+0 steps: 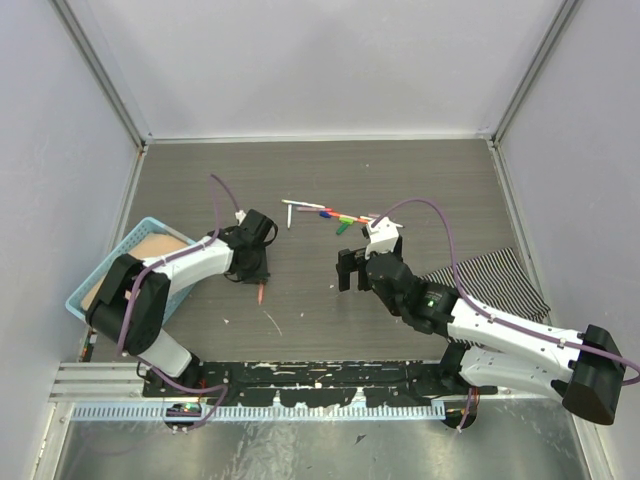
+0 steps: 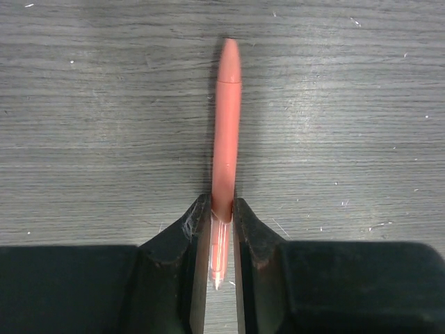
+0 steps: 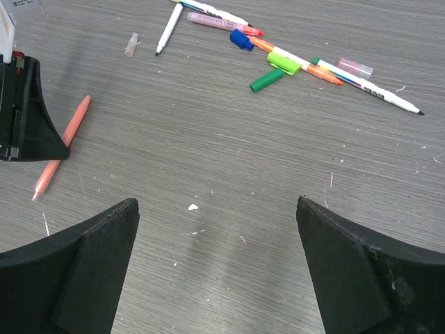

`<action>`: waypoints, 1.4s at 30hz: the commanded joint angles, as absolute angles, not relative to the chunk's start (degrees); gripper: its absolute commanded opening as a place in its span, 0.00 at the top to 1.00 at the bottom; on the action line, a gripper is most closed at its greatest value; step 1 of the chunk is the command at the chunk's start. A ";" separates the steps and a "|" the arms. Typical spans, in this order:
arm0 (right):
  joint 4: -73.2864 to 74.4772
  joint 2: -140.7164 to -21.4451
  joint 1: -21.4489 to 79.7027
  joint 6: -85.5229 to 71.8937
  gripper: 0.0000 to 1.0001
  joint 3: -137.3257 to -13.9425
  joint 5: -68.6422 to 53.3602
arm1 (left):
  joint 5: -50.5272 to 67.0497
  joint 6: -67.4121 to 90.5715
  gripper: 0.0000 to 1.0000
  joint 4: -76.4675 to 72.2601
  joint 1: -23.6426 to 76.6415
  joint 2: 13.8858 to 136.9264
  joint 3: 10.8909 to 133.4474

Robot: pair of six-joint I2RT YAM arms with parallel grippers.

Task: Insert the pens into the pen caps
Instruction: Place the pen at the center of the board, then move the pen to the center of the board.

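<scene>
An all-orange pen (image 2: 227, 118) lies flat on the dark table, and its near end, in a clear cap, sits between my left gripper's (image 2: 221, 206) jaws. Both fingertips touch the barrel. From the right wrist view the same orange pen (image 3: 69, 136) pokes out beside the left gripper's black fingers (image 3: 24, 115). At the back lie the other pens (image 3: 299, 64), a green cap (image 3: 267, 80), a blue cap (image 3: 241, 40), a clear cap (image 3: 131, 44) and a pinkish cap (image 3: 355, 67). My right gripper (image 3: 217, 209) hangs wide open over bare table, in front of that pile.
A blue basket (image 1: 100, 270) with a brown board in it stands at the left edge. A striped cloth (image 1: 500, 275) lies at the right, partly under the right arm. Grey walls close in the table on three sides.
</scene>
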State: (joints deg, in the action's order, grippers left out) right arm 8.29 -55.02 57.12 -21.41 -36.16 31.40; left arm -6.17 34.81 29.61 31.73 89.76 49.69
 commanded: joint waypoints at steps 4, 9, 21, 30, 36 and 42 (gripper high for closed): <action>5.98 -54.73 56.97 -20.63 0.00 -37.62 29.43 | -7.89 35.53 0.64 28.69 31.90 90.14 49.20; 5.79 -54.52 57.01 -20.00 0.00 -38.02 28.46 | -8.06 34.74 0.61 30.15 31.95 88.76 50.55; 10.10 -50.77 56.38 -22.03 0.00 -39.39 29.01 | -13.73 23.60 0.54 29.76 31.99 79.08 58.14; 16.68 -51.31 42.76 -22.67 0.00 -44.61 5.56 | -15.25 16.52 0.49 24.26 31.91 76.92 61.84; 16.76 -51.85 29.63 -25.54 0.00 -43.37 -6.80 | -11.26 14.66 0.48 21.90 31.95 77.29 62.69; 14.21 -53.10 18.96 -31.03 0.00 -37.71 -16.14 | -9.52 13.73 0.45 19.45 31.90 80.19 64.07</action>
